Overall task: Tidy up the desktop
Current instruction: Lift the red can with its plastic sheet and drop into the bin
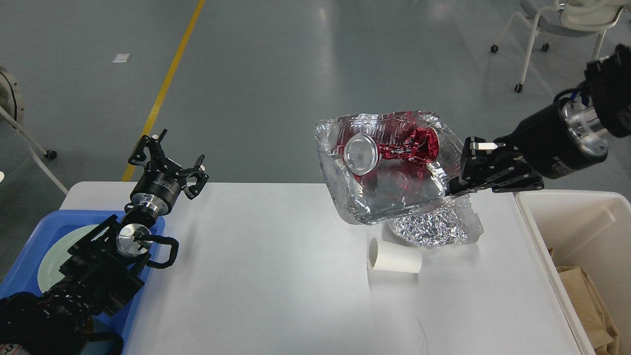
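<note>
The white desktop (276,276) fills the lower view. My right gripper (456,180) is shut on the right rim of a silver foil tray (389,190) and holds it high above the desktop. A crushed red can (389,148) lies inside that tray. A second foil tray (434,227) lies on the desktop beneath it, partly hidden. A white paper cup (394,257) lies on its side in front of it. My left gripper (170,160) is open and empty above the desktop's far left corner.
A blue plastic tray (34,241) with a pale green plate (59,254) sits at the left edge under my left arm. A cream-white bin (572,231) with brown paper (586,296) stands at the right. A chair (567,24) is far right on the floor.
</note>
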You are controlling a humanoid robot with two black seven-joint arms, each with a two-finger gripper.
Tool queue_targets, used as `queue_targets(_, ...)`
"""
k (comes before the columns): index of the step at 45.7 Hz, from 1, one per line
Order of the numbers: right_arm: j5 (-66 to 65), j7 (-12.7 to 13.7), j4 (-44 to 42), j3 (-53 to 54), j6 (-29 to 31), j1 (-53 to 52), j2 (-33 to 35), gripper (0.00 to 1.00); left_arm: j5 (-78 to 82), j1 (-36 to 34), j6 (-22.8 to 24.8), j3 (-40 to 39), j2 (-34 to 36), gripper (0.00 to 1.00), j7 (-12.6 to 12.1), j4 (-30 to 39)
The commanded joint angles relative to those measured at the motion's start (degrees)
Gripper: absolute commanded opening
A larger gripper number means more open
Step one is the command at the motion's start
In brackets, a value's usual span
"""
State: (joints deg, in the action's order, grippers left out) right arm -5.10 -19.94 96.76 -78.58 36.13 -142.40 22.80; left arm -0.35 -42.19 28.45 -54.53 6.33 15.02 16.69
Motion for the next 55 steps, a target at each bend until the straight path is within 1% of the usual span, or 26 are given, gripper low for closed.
queue_targets(1,0.0,0.5,0.1,-0.3,-1.8,2.6,-0.6,0.00,0.0,0.0,0.0,0.0,0.0,0.98,-0.1,0.0)
queue_targets(5,-0.1,0.6,-6.6,-3.2,-6.4,13.1,1.3,0.00,0.0,0.0,0.0,0.0,0.0,0.98,0.0,0.0)
queue_targets(8,-0.1,0.6,-13.8,-5.3,-8.9,21.4,3.9,0.00,0.0,0.0,0.0,0.0,0.0,0.98,0.0,0.0)
queue_targets(11,0.1,0.6,-22.9,-5.8,-10.1,30.7,6.8,0.00,0.0,0.0,0.0,0.0,0.0,0.98,0.0,0.0)
queue_targets(16,0.9,0.5,-39.5,-5.0,-10.5,45.6,11.9,0.00,0.0,0.0,-0.1,0.0,0.0,0.98,0.0,0.0)
queue_targets(22,3.1,0.5,-60.0,0.8,-10.4,64.1,17.7,0.00,0.0,0.0,-0.1,0.0,0.0,0.98,0.0,0.0)
queue_targets(26,9.8,0.8,-74.3,7.6,-10.1,79.5,18.1,0.00,0.0,0.0,0.0,0.0,0.0,0.98,0.0,0.0)
queue_targets(29,16.1,1.6,-83.5,12.0,-10.3,91.3,17.5,0.00,0.0,0.0,-0.1,0.0,0.0,0.98,0.0,0.0)
queue_targets(31,19.9,3.0,-88.5,14.6,-10.6,98.1,16.1,0.00,0.0,0.0,0.0,0.0,0.0,0.98,0.0,0.0)
queue_targets(35,25.1,7.1,-95.7,18.6,-12.9,106.7,12.0,0.00,0.0,0.0,-0.1,0.0,0.0,0.98,0.0,0.0)
queue_targets(38,25.9,10.7,-97.1,20.5,-18.6,110.1,10.5,0.00,0.0,0.0,0.0,0.0,0.0,0.98,0.0,0.0)
queue_targets(39,26.5,12.8,-97.1,21.4,-22.6,111.1,10.0,0.00,0.0,0.0,-0.1,0.0,0.0,0.98,0.0,0.0)
queue_targets(41,26.9,15.5,-97.1,22.9,-27.8,111.8,9.3,0.00,0.0,0.0,-0.1,0.0,0.0,0.98,0.0,0.0)
queue_targets(42,26.9,16.7,-97.1,23.7,-29.2,111.9,8.9,0.08,0.0,0.0,0.0,0.0,0.0,0.98,0.0,0.0)
queue_targets(43,26.9,17.7,-96.9,24.8,-30.6,111.9,8.7,0.40,0.0,0.0,-0.1,0.0,0.0,0.98,0.0,0.0)
queue_targets(44,26.9,18.4,-96.9,25.8,-31.3,111.9,8.4,0.95,0.0,0.0,-0.1,0.0,0.0,0.98,0.0,0.0)
queue_targets(45,26.6,18.9,-96.9,26.8,-31.4,111.9,8.1,1.00,0.0,0.0,0.0,0.0,0.0,0.98,0.0,0.0)
queue_targets(46,26.5,19.1,-96.9,27.5,-31.5,112.0,7.8,0.96,0.0,0.0,0.0,0.0,0.0,0.98,0.0,0.0)
queue_targets(47,26.5,19.2,-96.9,28.1,-31.5,112.0,7.6,1.00,0.0,0.0,-0.1,0.0,0.0,0.98,0.0,0.0)
queue_targets(55,26.0,19.3,-96.9,28.1,-31.0,111.7,7.3,1.00,0.0,0.0,0.0,0.0,0.0,0.98,0.0,-0.1)
